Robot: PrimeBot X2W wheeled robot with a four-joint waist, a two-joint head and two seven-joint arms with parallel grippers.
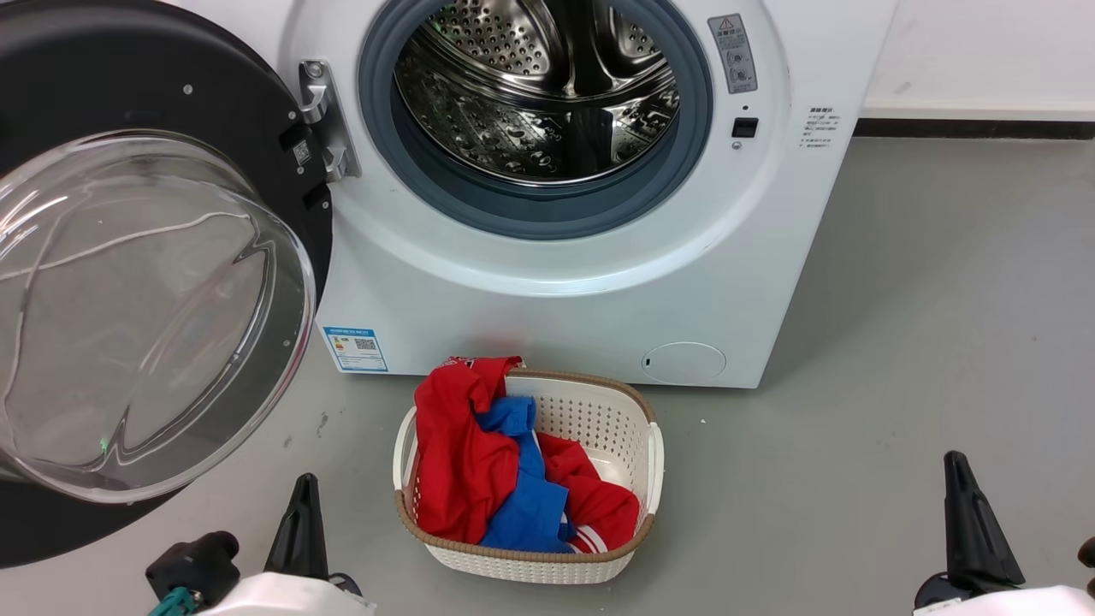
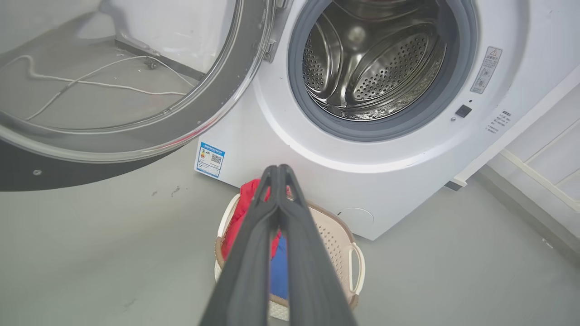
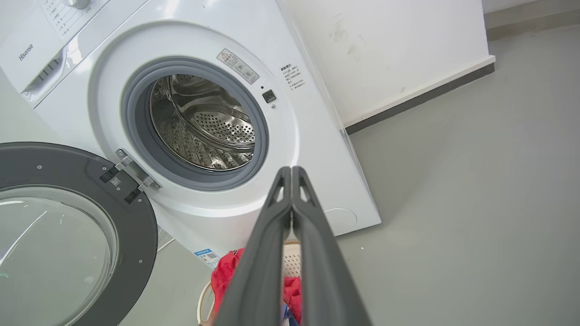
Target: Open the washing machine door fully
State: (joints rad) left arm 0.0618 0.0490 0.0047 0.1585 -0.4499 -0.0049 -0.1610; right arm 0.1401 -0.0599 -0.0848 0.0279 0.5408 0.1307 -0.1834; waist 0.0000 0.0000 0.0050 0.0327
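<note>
The white washing machine (image 1: 599,282) stands ahead with its steel drum (image 1: 539,85) exposed inside the grey gasket. The washing machine door (image 1: 257,128), black with a bulging clear glass window (image 1: 145,316), is swung wide to the left on its hinge (image 1: 321,115). It also appears in the left wrist view (image 2: 213,108) and the right wrist view (image 3: 68,172). My left gripper (image 1: 301,488) sits low at the lower left, shut and empty, its tips (image 2: 277,168) pressed together. My right gripper (image 1: 956,466) rests at the lower right, shut and empty (image 3: 290,170). Neither touches the door.
A white laundry basket (image 1: 637,445) holding red and blue clothes (image 1: 488,462) sits on the grey floor in front of the machine, between my grippers. A white wall with a dark skirting (image 1: 975,128) runs to the right. A thin cable (image 2: 90,83) lies on the floor behind the door.
</note>
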